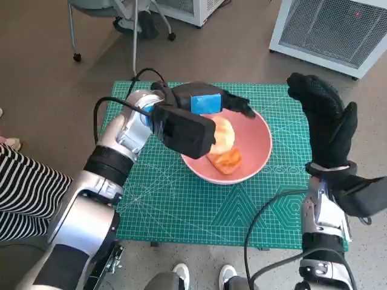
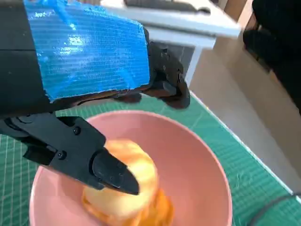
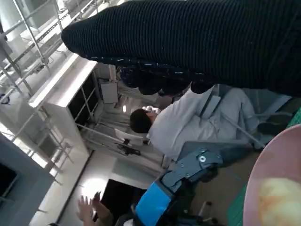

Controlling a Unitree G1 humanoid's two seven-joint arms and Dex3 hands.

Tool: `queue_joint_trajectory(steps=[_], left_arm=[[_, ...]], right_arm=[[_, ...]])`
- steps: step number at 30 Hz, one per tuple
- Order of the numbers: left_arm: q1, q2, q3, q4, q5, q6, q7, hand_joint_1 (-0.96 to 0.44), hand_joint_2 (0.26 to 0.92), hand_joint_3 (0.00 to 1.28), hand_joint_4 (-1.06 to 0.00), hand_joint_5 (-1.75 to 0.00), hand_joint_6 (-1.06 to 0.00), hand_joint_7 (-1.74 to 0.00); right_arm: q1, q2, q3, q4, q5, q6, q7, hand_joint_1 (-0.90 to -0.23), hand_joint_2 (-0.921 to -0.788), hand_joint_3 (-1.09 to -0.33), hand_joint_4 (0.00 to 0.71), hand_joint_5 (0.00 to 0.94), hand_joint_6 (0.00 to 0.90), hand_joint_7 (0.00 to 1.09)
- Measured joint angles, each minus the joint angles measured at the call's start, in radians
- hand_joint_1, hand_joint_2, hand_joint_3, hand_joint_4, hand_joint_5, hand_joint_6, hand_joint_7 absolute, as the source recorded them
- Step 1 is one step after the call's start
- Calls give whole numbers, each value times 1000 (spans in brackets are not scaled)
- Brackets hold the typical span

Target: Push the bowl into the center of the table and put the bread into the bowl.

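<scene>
bowl (image 1: 257, 142) pink, frame centre on green mat (image 1: 181, 205) | bread (image 1: 222, 145) inside bowl | left hand (image 1: 202, 106) over bread, fingers spread, released | right hand (image 1: 326, 124) at right, fingers apart, empty

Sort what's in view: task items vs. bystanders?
Task items:
pink bowl, on the green mat
bread, inside the bowl
left hand, over the bowl
right hand, raised beside the bowl, holding nothing

Bystanders:
green cutting mat
white grilled unit on the floor
chair legs
</scene>
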Motion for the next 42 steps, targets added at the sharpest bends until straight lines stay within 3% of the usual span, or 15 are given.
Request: queue_joint_trajectory(steps=[7, 19, 26, 36, 42], left_arm=[[30, -1, 112, 39, -136, -65, -7, -766, 920, 175, -122, 0, -208, -58], [134, -48, 347, 50, -456, -148, -118, -780, 921, 330, -116, 0, -216, -45], [226, -101, 435, -29, -574, -185, -111, -750, 921, 403, -111, 0, -214, -46], [356, -206, 473, -273, -645, -176, -14, -730, 921, 454, -96, 0, -184, -62], [423, -210, 458, -378, -636, -134, 0, -746, 921, 456, -48, 0, -131, -75]], right_arm=[[-4, 0, 1, -13, -1, 0, -7, -708, -921, -684, 164, 3, 53, 428], [-20, 2, 9, -65, 3, 31, -8, -715, -921, -675, 170, 5, 75, 437], [-38, 9, 16, -106, 2, 66, -15, -730, -921, -656, 190, 13, 97, 444], [-50, 13, 35, -156, 1, 103, -17, -730, -921, -652, 196, 12, 102, 441], [-51, 10, 40, -165, 0, 112, -17, -734, -921, -654, 195, 9, 98, 434]])
